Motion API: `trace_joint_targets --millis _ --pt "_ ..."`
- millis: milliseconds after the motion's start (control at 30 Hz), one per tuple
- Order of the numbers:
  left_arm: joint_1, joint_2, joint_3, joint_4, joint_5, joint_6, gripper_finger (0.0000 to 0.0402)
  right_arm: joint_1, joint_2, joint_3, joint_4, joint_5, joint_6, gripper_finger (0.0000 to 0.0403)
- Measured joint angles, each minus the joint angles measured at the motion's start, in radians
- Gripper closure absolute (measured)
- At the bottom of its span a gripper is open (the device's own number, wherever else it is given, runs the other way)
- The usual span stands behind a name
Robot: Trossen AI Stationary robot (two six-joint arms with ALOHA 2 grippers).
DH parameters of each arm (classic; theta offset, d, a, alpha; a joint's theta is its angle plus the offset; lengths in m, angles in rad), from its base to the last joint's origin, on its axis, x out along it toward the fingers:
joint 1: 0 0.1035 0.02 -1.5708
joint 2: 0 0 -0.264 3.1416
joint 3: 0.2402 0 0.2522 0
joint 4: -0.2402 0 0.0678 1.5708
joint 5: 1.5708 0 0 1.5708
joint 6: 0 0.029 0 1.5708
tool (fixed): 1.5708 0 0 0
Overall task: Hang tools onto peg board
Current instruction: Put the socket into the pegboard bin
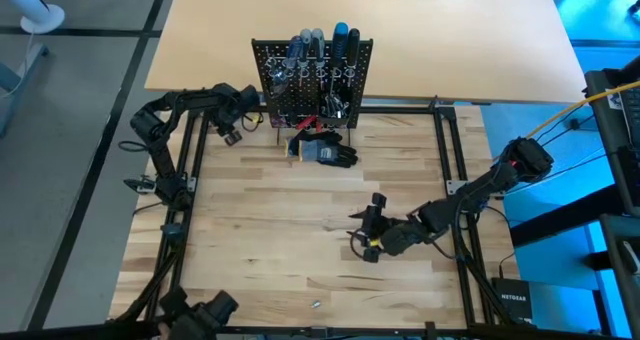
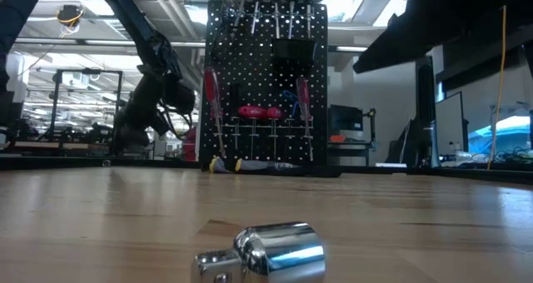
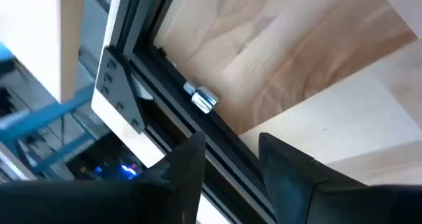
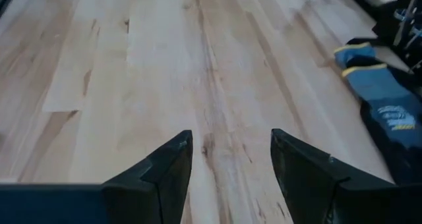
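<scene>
Left gripper (image 1: 243, 116) beside the peg board (image 1: 312, 80), empty.
Its fingers stand parted, holding nothing; right gripper (image 1: 366, 235) waits open, low over the counter (image 1: 280, 240), gloves (image 1: 325, 152) lying ahead.

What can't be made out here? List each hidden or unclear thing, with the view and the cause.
- Peg board: high view looks down on it, so which holders are filled is unclear.
- Glove bundle: right wrist view, cut off by the edge.
- Silver piece: low view, blurred, too close.
</scene>
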Motion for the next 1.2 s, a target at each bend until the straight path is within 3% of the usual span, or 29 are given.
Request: trace_joint_targets --millis 167,433,700,1200 --pt "0.011 0.021 0.000 0.035 -0.014 0.124 0.0283 -0.009 0.000 -0.016 -0.003 -0.030 0.023 0.0200" --pt "0.017 0.110 0.001 -0.021 -0.166 0.272 0.0315 -0.008 0.000 -0.016 0.007 -0.031 0.022 0.0200" --pt "0.051 0.169 0.003 0.016 -0.218 0.288 0.0330 -0.011 0.000 -0.016 0.021 -0.030 -0.004 0.0200" --pt "0.056 0.177 0.003 0.061 -0.209 0.328 0.0330 -0.030 0.000 -0.016 0.023 -0.036 -0.027 0.0201"
